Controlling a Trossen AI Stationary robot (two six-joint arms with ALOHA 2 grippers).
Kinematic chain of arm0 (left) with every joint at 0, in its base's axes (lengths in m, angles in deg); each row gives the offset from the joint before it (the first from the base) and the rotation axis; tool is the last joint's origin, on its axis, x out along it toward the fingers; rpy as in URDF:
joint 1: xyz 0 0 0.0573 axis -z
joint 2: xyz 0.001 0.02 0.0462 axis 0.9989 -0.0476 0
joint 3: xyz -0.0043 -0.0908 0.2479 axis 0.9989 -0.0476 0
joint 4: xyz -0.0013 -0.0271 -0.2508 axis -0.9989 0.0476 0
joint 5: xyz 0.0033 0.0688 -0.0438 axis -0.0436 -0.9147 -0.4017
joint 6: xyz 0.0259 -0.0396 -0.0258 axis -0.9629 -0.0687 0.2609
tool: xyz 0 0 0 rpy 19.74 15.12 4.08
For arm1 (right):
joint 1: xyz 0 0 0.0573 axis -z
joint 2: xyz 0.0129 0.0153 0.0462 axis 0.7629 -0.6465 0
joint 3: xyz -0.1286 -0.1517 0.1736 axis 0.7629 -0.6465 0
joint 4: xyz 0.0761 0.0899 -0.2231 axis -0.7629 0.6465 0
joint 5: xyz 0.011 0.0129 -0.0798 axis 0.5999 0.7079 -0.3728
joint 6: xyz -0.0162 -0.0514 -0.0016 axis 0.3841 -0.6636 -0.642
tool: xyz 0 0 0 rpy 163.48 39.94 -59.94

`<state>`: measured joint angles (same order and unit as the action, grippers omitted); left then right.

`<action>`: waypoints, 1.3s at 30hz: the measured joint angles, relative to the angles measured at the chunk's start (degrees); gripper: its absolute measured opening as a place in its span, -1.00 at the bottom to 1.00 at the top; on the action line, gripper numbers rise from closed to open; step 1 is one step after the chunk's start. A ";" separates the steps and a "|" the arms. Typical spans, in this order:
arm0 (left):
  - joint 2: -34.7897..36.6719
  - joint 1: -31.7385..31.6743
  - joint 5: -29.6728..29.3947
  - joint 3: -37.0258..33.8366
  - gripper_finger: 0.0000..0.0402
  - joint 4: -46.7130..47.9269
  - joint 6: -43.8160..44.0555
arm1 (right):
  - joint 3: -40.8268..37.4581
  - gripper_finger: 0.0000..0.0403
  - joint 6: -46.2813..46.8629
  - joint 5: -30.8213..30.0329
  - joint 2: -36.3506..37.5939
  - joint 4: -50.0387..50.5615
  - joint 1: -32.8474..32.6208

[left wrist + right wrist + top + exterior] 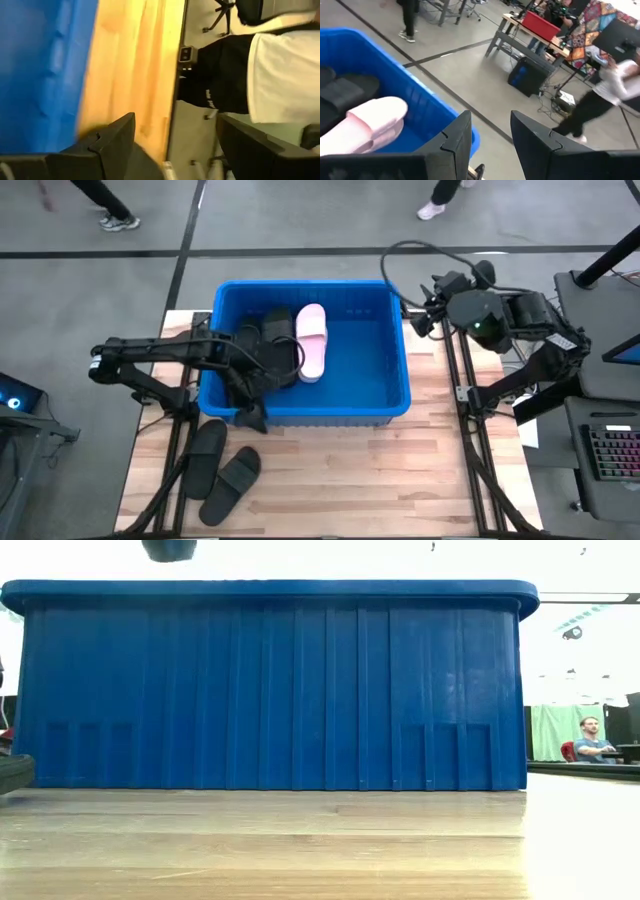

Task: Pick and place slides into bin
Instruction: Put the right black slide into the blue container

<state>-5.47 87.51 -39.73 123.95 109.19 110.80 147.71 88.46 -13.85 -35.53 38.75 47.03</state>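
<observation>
The blue bin (395,395) stands mid-table; the low view shows its near wall (270,690). Inside it lie one pale pink slide (312,340) and black slides (268,340); both also show in the right wrist view, pink slide (370,122) and black slide (340,90). Two more black slides (205,452) (232,483) lie flat on the table, near and left of the bin. My left gripper (250,416) is open and empty over the bin's near-left rim, and its fingers (117,145) stand wide apart. My right gripper (415,315) is open and empty by the bin's far right corner.
The bare wooden tabletop (400,480) stretches near and right of the bin. The arm frames (470,430) run along both sides of the table. A person (250,70) stands just beyond the table edge in the left wrist view, and other people move on the floor behind.
</observation>
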 joint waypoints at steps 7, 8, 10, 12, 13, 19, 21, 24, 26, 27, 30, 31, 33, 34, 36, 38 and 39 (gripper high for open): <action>-0.02 6.49 0.00 0.00 0.29 -4.43 17.94 | 0.00 -0.37 1.26 0.00 1.71 0.02 0.65; -0.02 7.50 -0.01 0.00 0.29 -5.38 21.04 | 0.00 -0.37 1.01 0.00 1.88 0.02 0.65; -0.04 9.70 -0.12 0.00 0.29 -7.32 26.17 | 0.00 -0.37 0.90 0.00 2.03 0.02 0.65; -0.04 11.96 -0.07 0.02 0.29 -9.16 29.78 | 0.00 -0.37 0.93 0.03 2.15 0.02 0.67; -0.04 13.00 -0.06 0.02 0.29 -9.66 31.30 | 0.00 -0.37 0.95 0.16 2.18 0.02 0.64; -0.04 18.18 -1.62 -0.09 0.29 -9.60 37.14 | 0.00 -0.37 5.83 4.89 2.22 0.02 0.60; -0.04 19.69 -3.07 -0.33 0.29 -9.33 38.34 | 0.00 -0.37 7.70 6.56 2.22 0.04 0.60; -0.11 21.97 -4.24 -0.47 0.29 -9.24 38.55 | -0.07 -0.37 11.45 9.10 2.22 0.00 0.60; -0.33 23.37 -4.63 -0.48 0.29 -9.24 38.55 | -0.52 -0.37 14.21 10.56 2.20 -0.02 0.60; -0.41 24.16 -5.16 -0.48 0.29 -9.26 38.50 | -0.77 -0.37 15.71 11.07 2.15 0.01 0.60; -0.44 26.82 -8.54 -0.52 0.29 -9.25 37.04 | -2.18 -0.37 19.38 12.41 2.13 -0.05 0.60; -0.44 27.71 -9.88 -0.52 0.29 -9.27 35.62 | -2.87 -0.37 20.46 12.94 2.13 -0.05 0.60; -0.44 29.45 -13.50 -0.57 0.29 -9.11 32.08 | -4.37 -0.37 23.02 14.10 2.11 0.01 0.60; -0.44 30.33 -15.42 -0.57 0.29 -8.82 30.50 | -5.10 -0.37 24.23 14.75 2.08 -0.01 0.60; -0.44 31.80 -18.62 -0.57 0.29 -8.03 27.72 | -6.71 -0.37 26.58 16.45 2.06 -0.18 0.60; -0.44 33.22 -20.59 -0.57 0.29 -6.22 26.10 | -8.36 -0.37 28.57 17.68 2.08 -0.17 0.60; -0.44 33.85 -20.85 -0.58 0.29 -5.19 25.71 | -9.08 -0.37 29.35 18.08 2.08 -0.20 0.60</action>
<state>-5.90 121.36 -60.58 123.37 104.00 136.51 138.62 117.82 4.23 -33.44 38.55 47.64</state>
